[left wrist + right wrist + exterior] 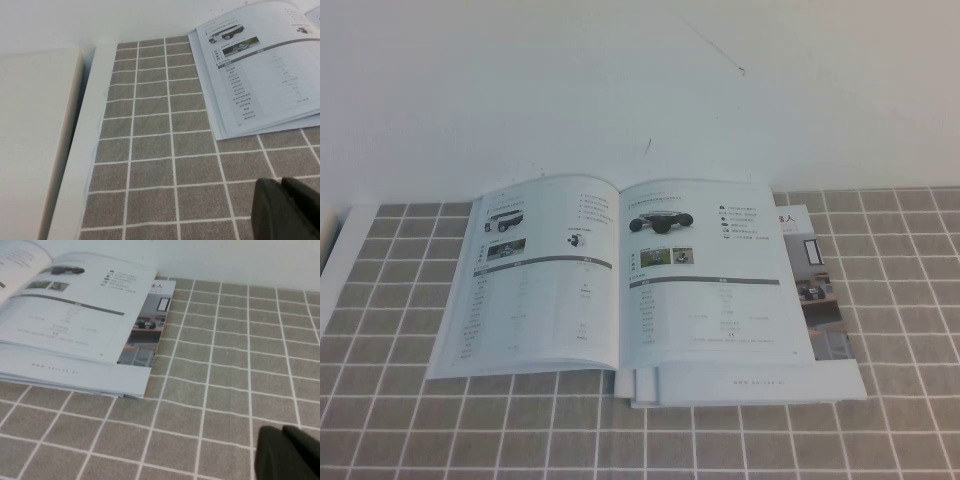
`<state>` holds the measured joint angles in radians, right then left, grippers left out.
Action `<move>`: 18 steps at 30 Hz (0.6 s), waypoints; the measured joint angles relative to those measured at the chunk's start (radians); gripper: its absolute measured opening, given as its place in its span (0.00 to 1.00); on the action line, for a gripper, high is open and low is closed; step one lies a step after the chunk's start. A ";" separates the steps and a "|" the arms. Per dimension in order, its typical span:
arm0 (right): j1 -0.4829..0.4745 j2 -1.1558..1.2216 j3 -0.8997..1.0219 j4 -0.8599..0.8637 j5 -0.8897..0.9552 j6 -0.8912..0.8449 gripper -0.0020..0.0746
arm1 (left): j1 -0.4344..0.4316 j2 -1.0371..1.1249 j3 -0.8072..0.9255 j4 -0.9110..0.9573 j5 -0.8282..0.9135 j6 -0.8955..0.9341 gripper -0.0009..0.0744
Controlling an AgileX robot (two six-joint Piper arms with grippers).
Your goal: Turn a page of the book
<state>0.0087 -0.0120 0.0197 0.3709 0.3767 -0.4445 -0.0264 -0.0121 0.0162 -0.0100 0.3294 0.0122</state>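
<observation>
The book point(550, 275) lies open and flat on the grey tiled cloth, at the middle of the high view. Its right-hand page point(705, 280) shows a dark low wheeled vehicle, small photos and a grey-headed table. The page also shows in the right wrist view point(70, 310); the book's left page shows in the left wrist view point(260, 75). My left gripper point(281, 181) is shut and empty, over the cloth well to the book's left. My right gripper point(282, 429) is shut and empty, over the cloth to the book's right. Neither gripper shows in the high view.
A wider brochure point(823, 300) with coloured room photos lies under the book and sticks out on its right, also seen in the right wrist view point(145, 335). A white ledge point(85, 150) borders the cloth on the left. A white wall point(640, 80) stands behind.
</observation>
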 joint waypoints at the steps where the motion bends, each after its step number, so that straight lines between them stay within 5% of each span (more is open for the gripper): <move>1: 0.000 0.000 0.000 0.000 0.000 0.000 0.02 | 0.000 0.000 0.000 0.000 0.000 0.000 0.01; 18: 0.000 0.000 0.000 0.000 0.002 -0.011 0.02 | 0.000 0.000 0.000 -0.013 0.000 -0.002 0.01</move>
<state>0.0087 -0.0120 0.0197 0.3709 0.3783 -0.4553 -0.0264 -0.0121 0.0162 -0.0225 0.3294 0.0101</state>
